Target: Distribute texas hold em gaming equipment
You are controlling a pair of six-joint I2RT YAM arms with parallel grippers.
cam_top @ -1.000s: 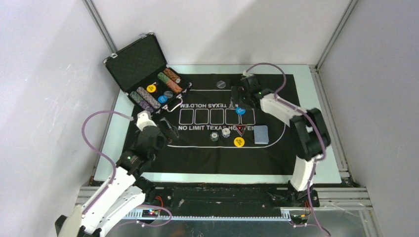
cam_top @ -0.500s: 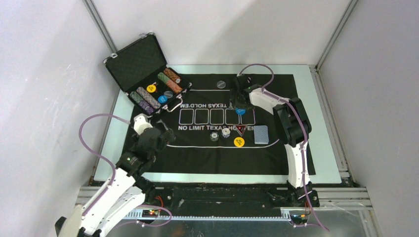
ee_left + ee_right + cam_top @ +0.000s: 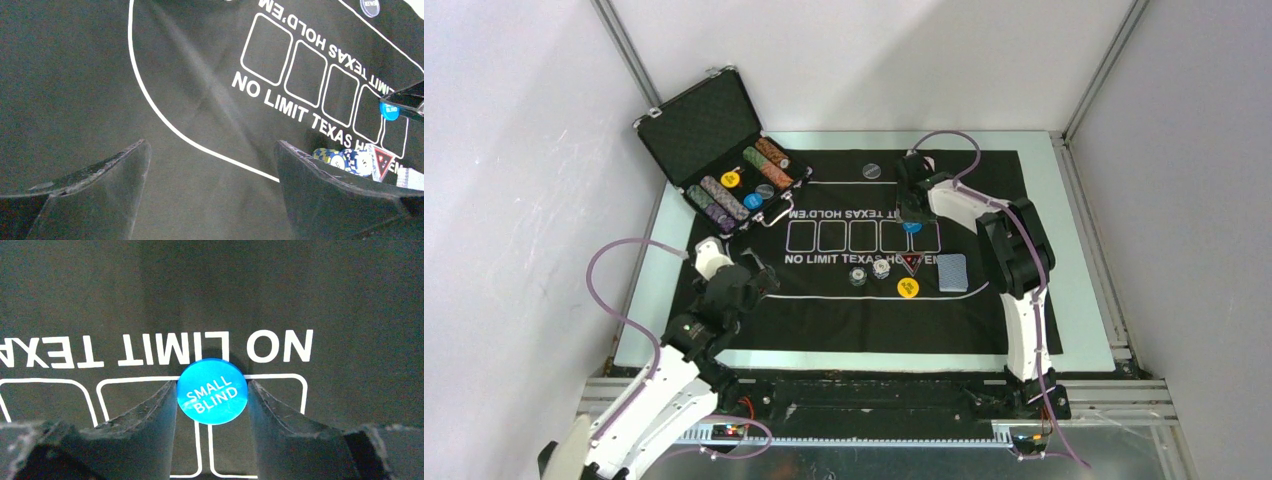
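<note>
The right gripper pinches a round blue disc lettered SMALL BLIND. 1 finger presses on each side of its rim. The disc sits over the white outlines of the card boxes on the black mat with white lettering.

The distribution looks partly done. Nearward of the right gripper, toward the arm bases, lie 2 small pale-and-dark poker chip stacks, a red-black triangle marker, a round yellow disc and a blue-backed deck of playing cards. Beyond the gripper and slightly to its left, a dark grey round disc rests near the mat's far edge.

The blue disc seems to be the piece in hand, yet to be set at its place. Well to the right gripper's left, the open black metal-edged case holds rows of chips and 2 more discs, so much probably remains to hand out.

The left gripper hangs with its jaws spread wide above bare mat, gripping nothing; the case lies beyond it.
</note>
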